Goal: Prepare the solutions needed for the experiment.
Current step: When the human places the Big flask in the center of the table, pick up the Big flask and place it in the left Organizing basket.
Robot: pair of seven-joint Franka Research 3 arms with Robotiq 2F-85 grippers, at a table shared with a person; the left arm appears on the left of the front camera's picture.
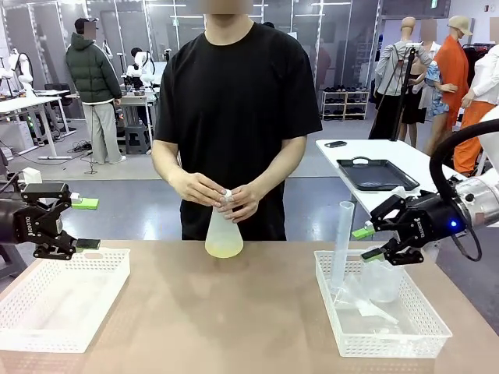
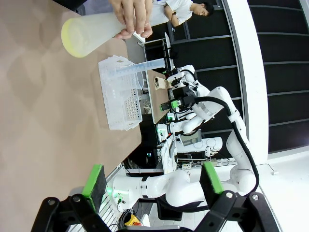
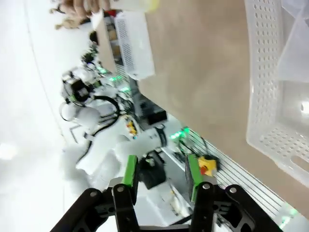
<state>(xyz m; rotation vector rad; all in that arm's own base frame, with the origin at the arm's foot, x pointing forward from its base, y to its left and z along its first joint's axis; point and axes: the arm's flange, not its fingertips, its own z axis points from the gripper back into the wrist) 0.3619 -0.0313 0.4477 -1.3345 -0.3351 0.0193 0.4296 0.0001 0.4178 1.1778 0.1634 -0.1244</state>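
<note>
Left of frame: left end effector (image 1: 86, 224) hung jaws wide, empty, over the left basket (image 1: 117, 261).

Centre: the solutions (image 1: 224, 248) sat as a thin pale-yellow layer in the base of a conical flask (image 1: 224, 224). It was held upright just above the worktop (image 1: 257, 312), person's hands (image 1: 199, 188) around its neck.

Judgement: light, sloshy load; flask stiff and smooth. Grip the neck, keep it upright.

Right: right end effector (image 1: 367, 243) was half-closed, holding nothing, just right of the graduated cylinder (image 1: 341, 249) standing in the right basket (image 1: 437, 327).

No label on flask. End effector print small but legible.
</note>
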